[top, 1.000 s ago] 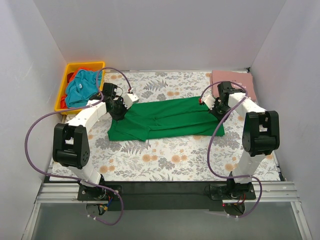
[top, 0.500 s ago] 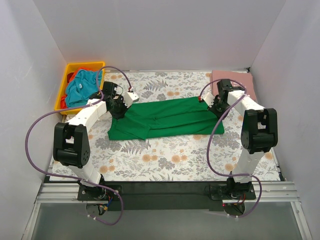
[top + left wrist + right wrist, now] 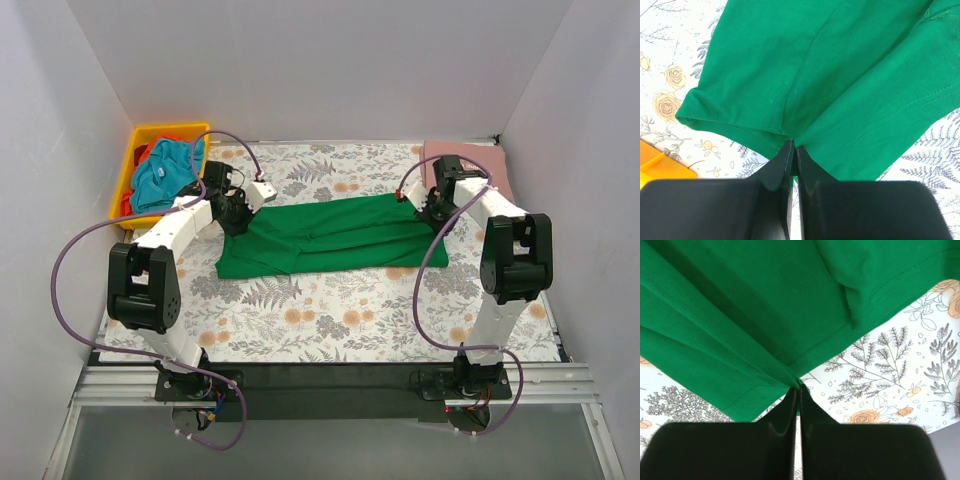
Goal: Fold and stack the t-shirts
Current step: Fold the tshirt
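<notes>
The green shirt (image 3: 335, 235) lies stretched across the tabletop (image 3: 300, 320), long axis running left to right. The left claw (image 3: 793, 150) pinches its left end, the right claw (image 3: 799, 388) its right end; the cloth spreads nearward from both.

A plain white back wall (image 3: 320, 70) is closing off the far side, while a white left wall (image 3: 50, 150) and right wall (image 3: 590, 150) are slanting in from either side. Soft, even light is falling across them, leaving only faint shadows. The surface (image 3: 330, 320) is showing a pale floral print of ferns and peach blossoms. A yellow bin (image 3: 168, 131) is sitting in its far left corner. Along the near edge a black strip (image 3: 330, 378) is running above silver metal rails (image 3: 120, 385), and what looks like grey floor (image 3: 330, 445) is showing below.
</notes>
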